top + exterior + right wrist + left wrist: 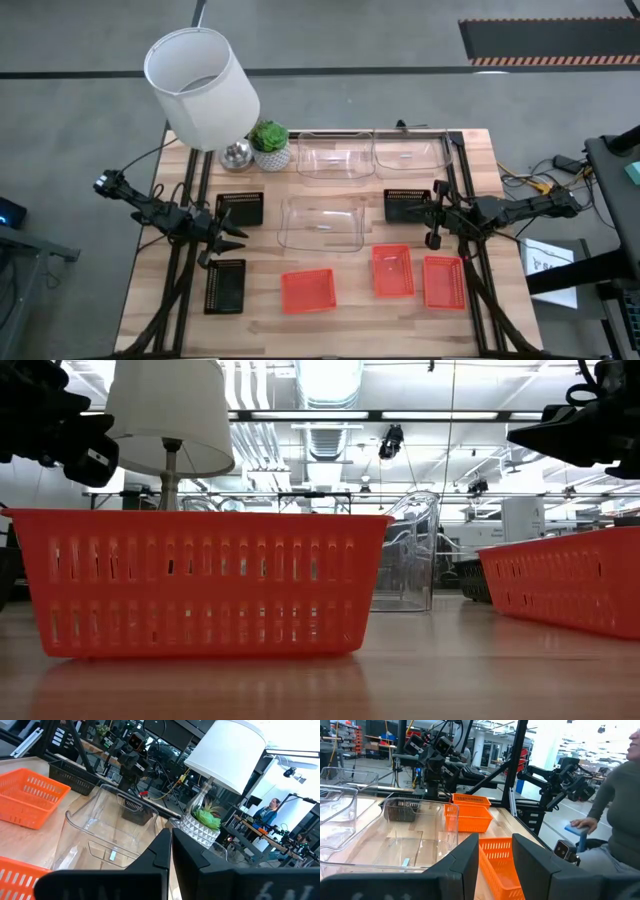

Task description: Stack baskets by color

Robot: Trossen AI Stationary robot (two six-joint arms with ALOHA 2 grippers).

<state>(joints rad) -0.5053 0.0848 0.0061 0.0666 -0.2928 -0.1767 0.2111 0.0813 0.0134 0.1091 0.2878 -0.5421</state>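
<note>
fingers of left gripper (pixel 232 237) parted and empty, right gripper (pixel 436 213) clenched on nothing; nine unstacked baskets (pixel 308 290) lie across table (pixel 350 330), probably light, stiff, slippery plastic; pinch a rim.

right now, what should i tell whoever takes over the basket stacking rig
Left gripper open, empty, between two black baskets on the left side.
Right gripper shut, empty, over the third black basket.
Three clear baskets lie apart, mid-table and back.
Three red baskets sit singly along the front.
Nothing stacked yet; all three colours remain.
</note>
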